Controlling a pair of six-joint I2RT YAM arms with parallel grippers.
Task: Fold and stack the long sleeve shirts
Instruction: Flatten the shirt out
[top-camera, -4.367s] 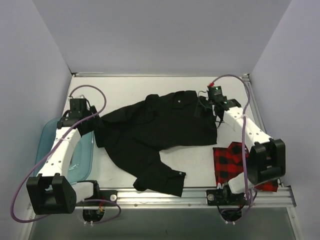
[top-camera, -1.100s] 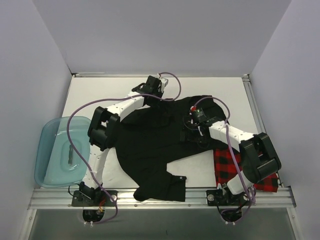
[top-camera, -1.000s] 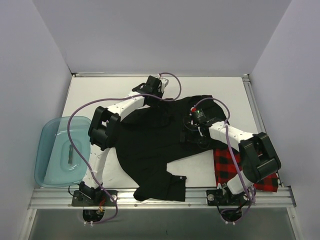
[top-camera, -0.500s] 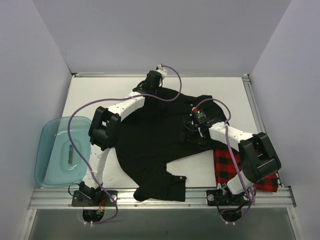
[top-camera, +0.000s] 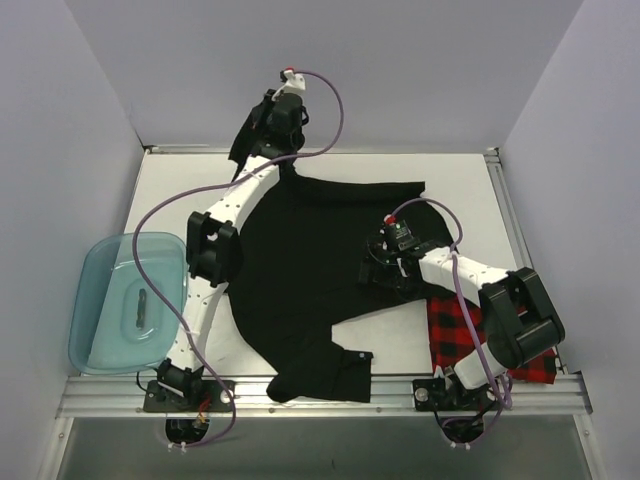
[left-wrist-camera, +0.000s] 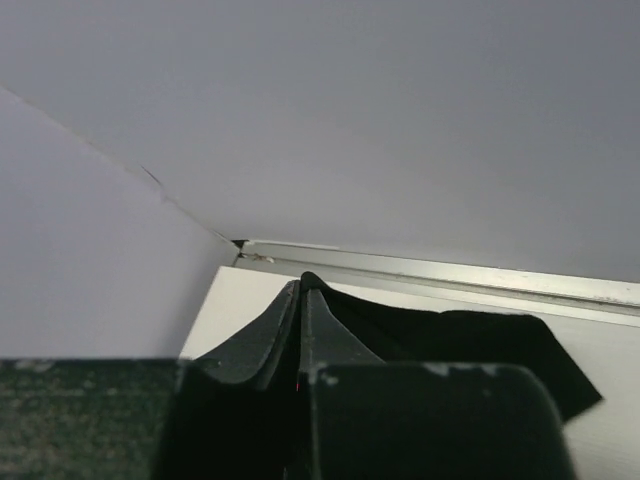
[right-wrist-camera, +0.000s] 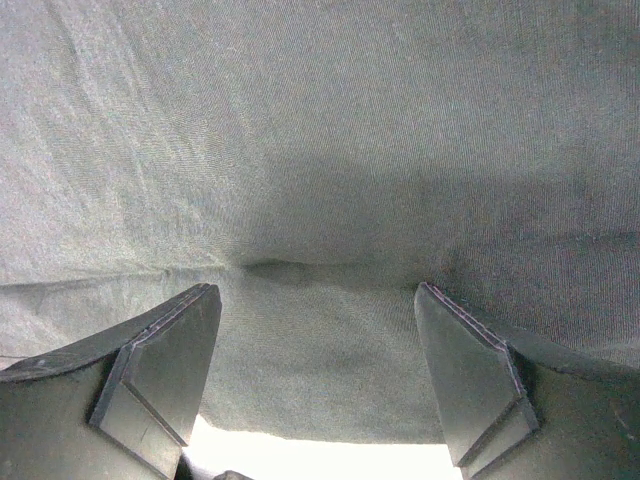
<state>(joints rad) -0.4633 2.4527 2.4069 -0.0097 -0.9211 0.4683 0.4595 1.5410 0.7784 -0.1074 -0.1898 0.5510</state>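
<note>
My left gripper (left-wrist-camera: 300, 295), stretched to 12 o'clock, pinches the black shirt (top-camera: 300, 260); right gripper (right-wrist-camera: 315, 292) spread wide, pressing it at 3 o'clock.

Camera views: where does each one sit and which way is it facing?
Top external: above and behind the bases, looking down on the table; both arms show, over the black shirt.
Left wrist: on the raised left arm, facing the back wall; its jaws shut on the black shirt.
Right wrist: on the right arm, close over the cloth, jaws open.
Shared: the black shirt is in all three.
</note>
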